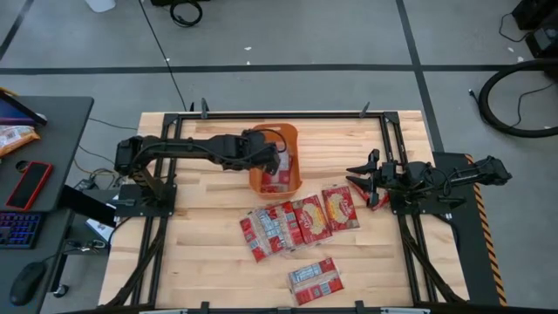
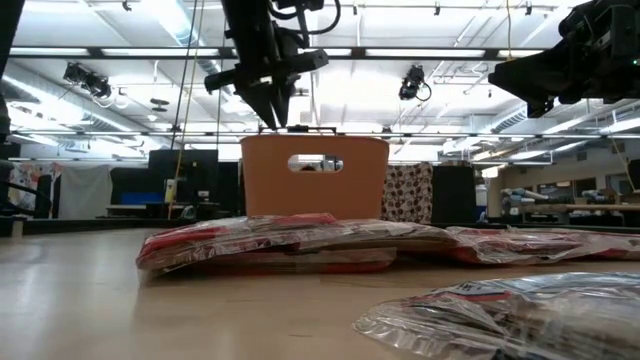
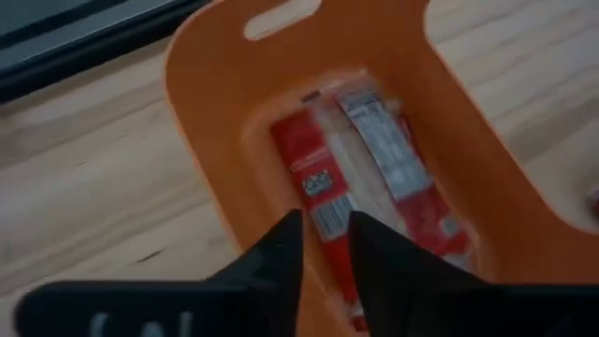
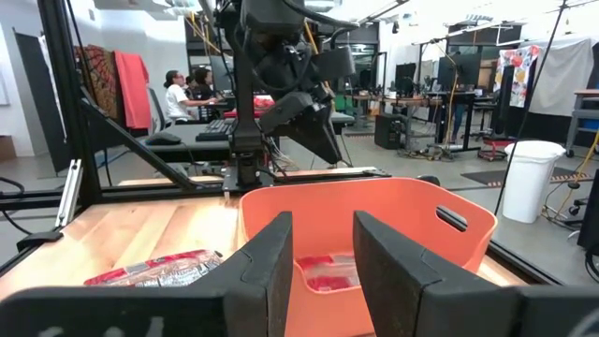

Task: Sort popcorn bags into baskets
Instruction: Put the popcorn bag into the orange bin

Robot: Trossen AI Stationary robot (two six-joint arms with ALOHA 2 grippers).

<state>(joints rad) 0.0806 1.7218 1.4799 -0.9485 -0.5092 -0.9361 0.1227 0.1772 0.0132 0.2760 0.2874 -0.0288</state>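
Wooden table: unreadable popcorn bags; left tool slightly open, empty, above basket

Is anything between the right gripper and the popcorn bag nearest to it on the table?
Nothing visible. The right gripper, open, hangs above the nearest popcorn bag with only air between. The left gripper is away over the orange basket.

Basket sat on the table at 12 o'clock from centre, one popcorn bag lying inside. Left gripper hung over the basket. Cluster of overlapping bags spread at 6 o'clock from the basket; single bag lay at 6 o'clock beyond that. Right gripper hovered at 3 o'clock from the cluster.
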